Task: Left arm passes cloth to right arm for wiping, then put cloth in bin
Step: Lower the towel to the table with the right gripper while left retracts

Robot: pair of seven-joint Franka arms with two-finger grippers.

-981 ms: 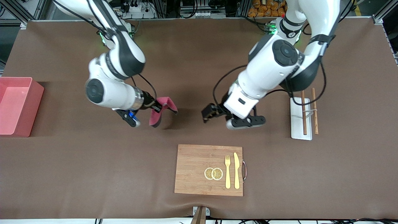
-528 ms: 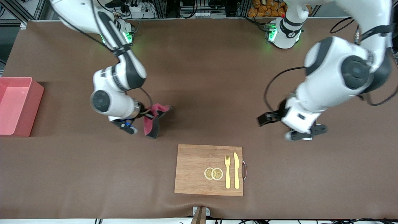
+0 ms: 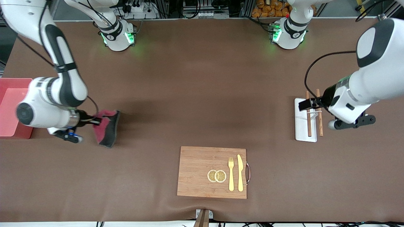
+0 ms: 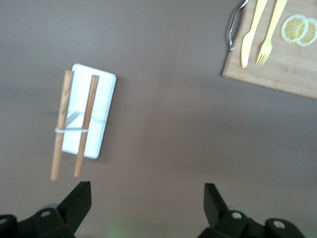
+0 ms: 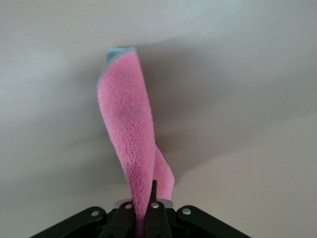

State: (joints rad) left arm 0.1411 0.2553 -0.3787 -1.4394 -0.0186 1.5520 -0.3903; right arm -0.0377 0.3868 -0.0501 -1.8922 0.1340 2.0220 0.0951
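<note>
The raspberry-pink cloth point(image 3: 105, 127) hangs folded from my right gripper point(image 3: 94, 121), which is shut on its upper edge over the bare mat near the bin. In the right wrist view the cloth point(image 5: 129, 139) droops from the closed fingers of the right gripper point(image 5: 148, 210) toward the table. The salmon-pink bin point(image 3: 8, 107) stands at the right arm's end of the table, partly covered by that arm's wrist. My left gripper point(image 3: 307, 105) hovers open and empty over the white tray. In its own wrist view the left gripper point(image 4: 147, 194) has nothing between its fingers.
A flat white tray point(image 3: 303, 126) with two wooden sticks point(image 3: 308, 113) lies toward the left arm's end, also seen as the tray point(image 4: 101, 99). A wooden cutting board point(image 3: 199, 170) with lemon slices point(image 3: 216, 176), a fork point(image 3: 231, 173) and a knife point(image 3: 240, 172) lies nearer the front camera.
The right arm has swung toward the bin with the cloth in its grip. The left arm has drawn back toward its own end and now hangs over the white tray.
</note>
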